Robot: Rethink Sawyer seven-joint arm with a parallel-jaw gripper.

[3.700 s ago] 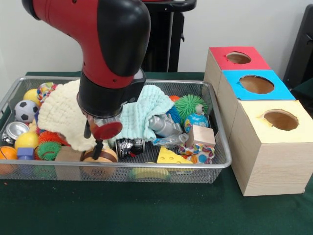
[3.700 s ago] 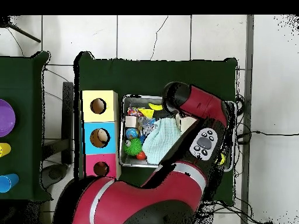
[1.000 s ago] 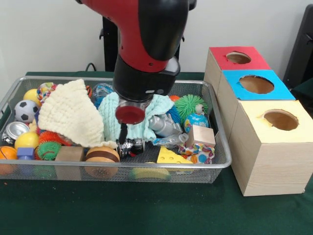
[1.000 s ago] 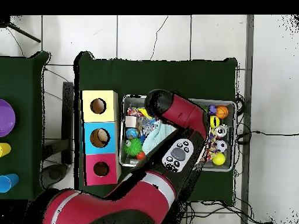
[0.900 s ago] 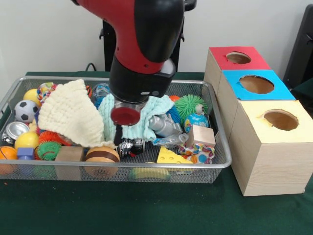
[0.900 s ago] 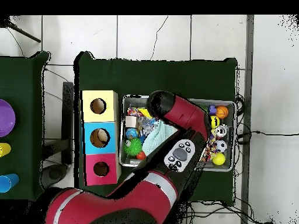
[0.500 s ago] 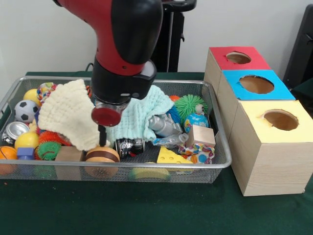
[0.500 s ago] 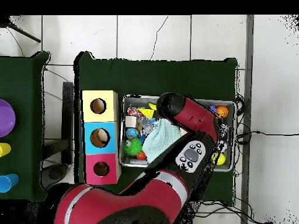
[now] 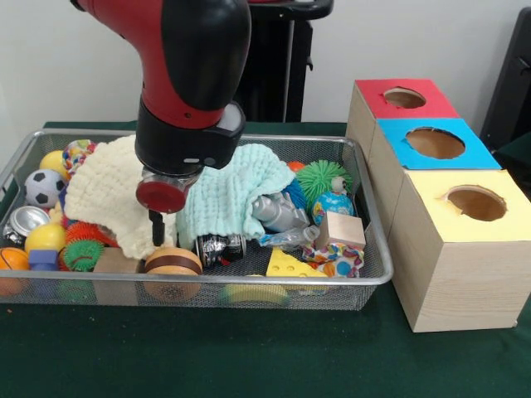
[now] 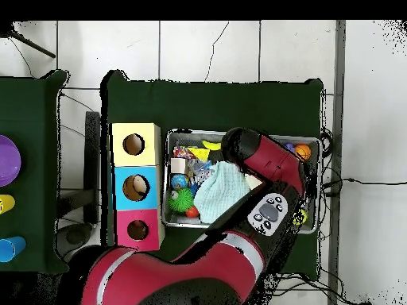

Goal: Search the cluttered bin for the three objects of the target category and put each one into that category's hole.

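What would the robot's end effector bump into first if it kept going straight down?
Probably the round brown wooden toy at the front of the basket. The end effector points down just above it, beside the yellow cloth. Depth is hard to judge, so it might brush the cloth's edge first.

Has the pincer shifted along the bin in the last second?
Yes. In the front view the pincer went leftward, away from the coloured boxes, and now hangs over the cream cloth.

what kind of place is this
Likely a robotics lab test station: a Sawyer arm over a wire mesh bin of toys and cloths, beside wooden sorting boxes on a green-covered table.
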